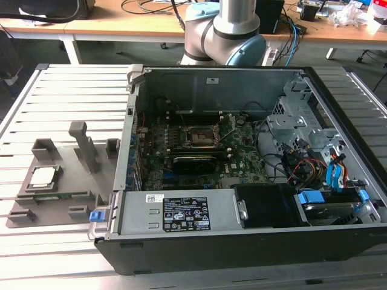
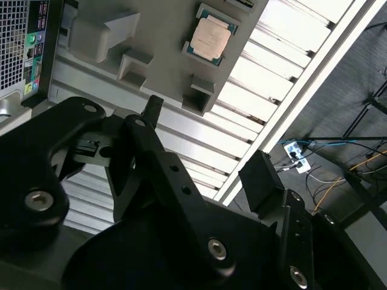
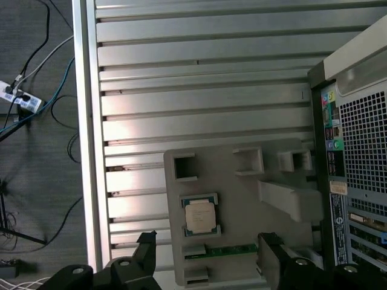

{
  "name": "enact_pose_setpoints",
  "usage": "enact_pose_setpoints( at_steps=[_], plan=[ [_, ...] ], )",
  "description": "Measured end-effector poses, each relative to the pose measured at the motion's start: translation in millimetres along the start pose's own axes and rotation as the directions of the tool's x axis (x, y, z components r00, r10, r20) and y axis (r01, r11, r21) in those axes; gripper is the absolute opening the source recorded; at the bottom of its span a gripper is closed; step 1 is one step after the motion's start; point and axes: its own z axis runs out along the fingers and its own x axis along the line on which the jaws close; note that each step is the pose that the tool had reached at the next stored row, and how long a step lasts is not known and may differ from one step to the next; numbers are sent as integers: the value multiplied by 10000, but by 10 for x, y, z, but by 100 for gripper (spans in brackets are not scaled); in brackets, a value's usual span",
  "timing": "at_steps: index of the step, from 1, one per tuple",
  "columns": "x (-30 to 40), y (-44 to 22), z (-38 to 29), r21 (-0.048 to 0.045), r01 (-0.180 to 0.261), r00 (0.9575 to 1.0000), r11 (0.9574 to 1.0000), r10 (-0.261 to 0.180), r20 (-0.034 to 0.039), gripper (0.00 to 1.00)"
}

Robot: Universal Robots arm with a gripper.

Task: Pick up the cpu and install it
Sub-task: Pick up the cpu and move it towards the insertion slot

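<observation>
Slatted metal table [image 1: 66, 90] carries a grey tray [image 1: 75, 172] beside the open computer case [image 1: 211, 78]. The cpu [image 1: 43, 176] [image 3: 199, 215] [image 2: 210, 37] lies in a tray pocket. The exterior view gives the socket [image 1: 198, 138] inside the case; both wrist views give the gripper [image 3: 207, 235] [image 2: 205, 133], fingers apart, holding nothing.

desk [image 1: 109, 27]: wood, rear | floor [image 3: 36, 181]: dark grey, loose cables [image 3: 60, 103] | worktop [image 1: 66, 90]: slatted metal

- Exterior view: high, facing down on the computer case [image 1: 242, 248] and tray [image 1: 48, 211]
- Both wrist views: behind the gripper [image 3: 208, 237], far above the same tray
</observation>
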Motion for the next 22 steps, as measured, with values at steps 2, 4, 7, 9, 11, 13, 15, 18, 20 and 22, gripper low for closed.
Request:
enact_pose_setpoints(
  at_steps=[2,4,7,9,11,13,15,18,20,22],
  plan=[
    [1,0,0,0,0,10000,10000,0,1,78],
    [1,0,0,0,0,10000,10000,0,1,78],
    [2,-1,20,18,1,10000,10000,-1,1,78],
    [3,-1,33,14,151,9999,9999,-151,-5,78],
    [3,-2,42,-4,856,9963,9963,-856,-37,78],
    [3,-2,48,-5,878,9961,9961,-878,-36,78],
    [3,-3,67,-5,879,9961,9961,-879,-37,78],
    [4,-4,87,-5,880,9961,9961,-880,-37,78],
    [4,-5,104,-5,879,9961,9961,-879,-37,78],
    [4,-6,122,-5,880,9961,9961,-880,-37,78]
  ],
)
